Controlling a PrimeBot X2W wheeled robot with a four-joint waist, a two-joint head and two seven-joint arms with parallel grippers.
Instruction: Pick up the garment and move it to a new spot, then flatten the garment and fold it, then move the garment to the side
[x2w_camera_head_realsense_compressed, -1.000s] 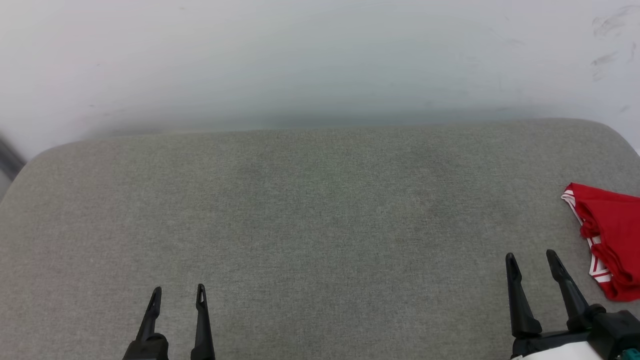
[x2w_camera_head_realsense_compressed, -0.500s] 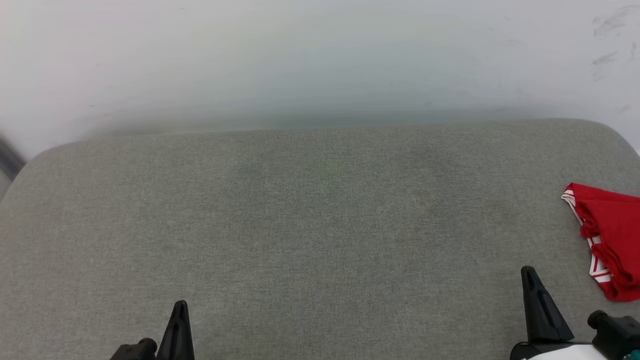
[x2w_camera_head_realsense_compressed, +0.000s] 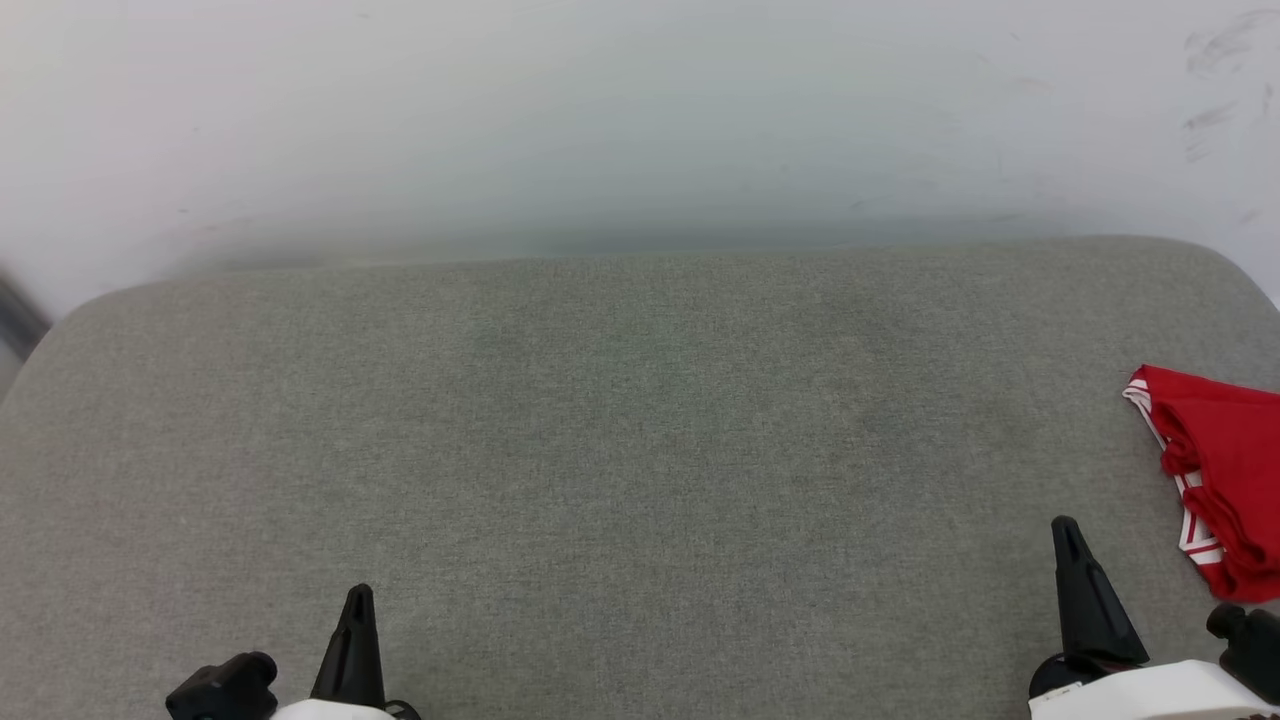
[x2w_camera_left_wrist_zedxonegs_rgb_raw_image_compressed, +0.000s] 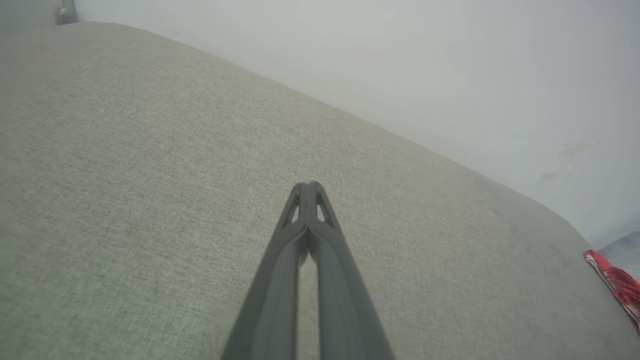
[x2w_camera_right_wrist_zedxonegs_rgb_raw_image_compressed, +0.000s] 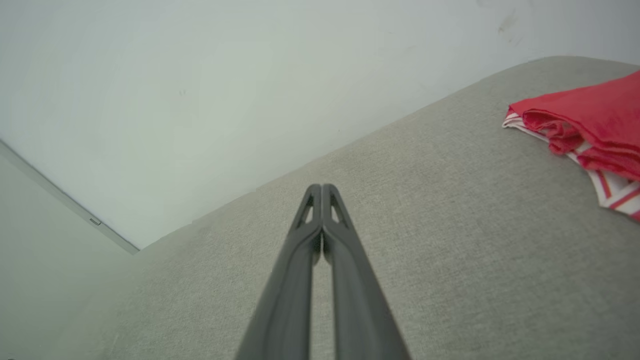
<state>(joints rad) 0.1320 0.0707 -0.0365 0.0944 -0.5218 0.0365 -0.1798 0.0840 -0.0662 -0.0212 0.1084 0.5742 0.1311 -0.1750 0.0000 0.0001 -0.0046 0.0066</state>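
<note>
1. Head view: folded red garment (x2w_camera_head_realsense_compressed: 1225, 470), striped white trim, lies at the right edge of the grey cloth-covered table top; left gripper (x2w_camera_head_realsense_compressed: 357, 605) and right gripper (x2w_camera_head_realsense_compressed: 1069, 540) sit low, pinched together, empty.
2. Left wrist view: tapered dark fingers (x2w_camera_left_wrist_zedxonegs_rgb_raw_image_compressed: 280, 280) meet, gripping nothing; garment (x2w_camera_left_wrist_zedxonegs_rgb_raw_image_compressed: 617, 280) far right.
3. Right wrist view: fingers (x2w_camera_right_wrist_zedxonegs_rgb_raw_image_compressed: 290, 285) closed, empty; garment (x2w_camera_right_wrist_zedxonegs_rgb_raw_image_compressed: 590, 115) upper right.
</note>
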